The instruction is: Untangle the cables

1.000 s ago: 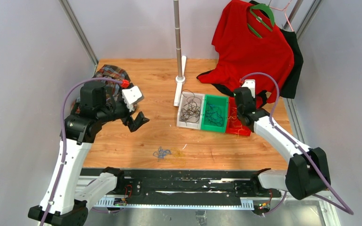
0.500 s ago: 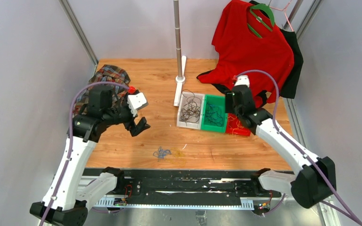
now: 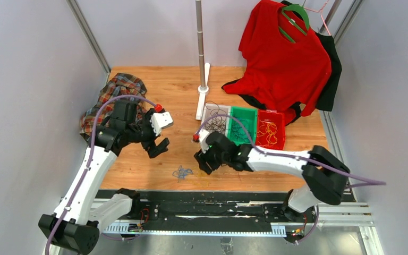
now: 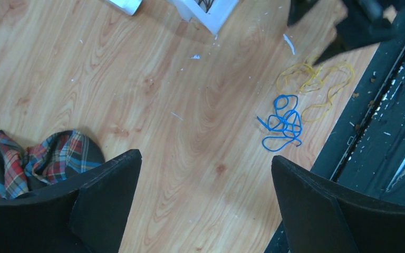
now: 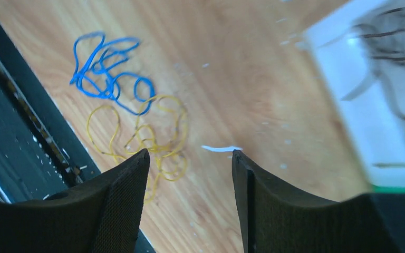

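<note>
Since the blue cable (image 5: 108, 68) and yellow cable (image 5: 147, 137) overlap slightly at the near edge of the table (image 3: 138, 164), we judge the right gripper (image 5: 190, 158), open and empty over them, should pinch yellow's right-hand loops clear of blue; left gripper (image 4: 205, 163) likewise open, empty.

Big swing by the right gripper (image 3: 201, 160): off the red bin (image 3: 270, 130), down across the table to the near middle, now just beside the yellow cables (image 5: 155, 142) and blue cables (image 3: 181, 172). Small drift downward by the left gripper (image 3: 158, 147).
</note>
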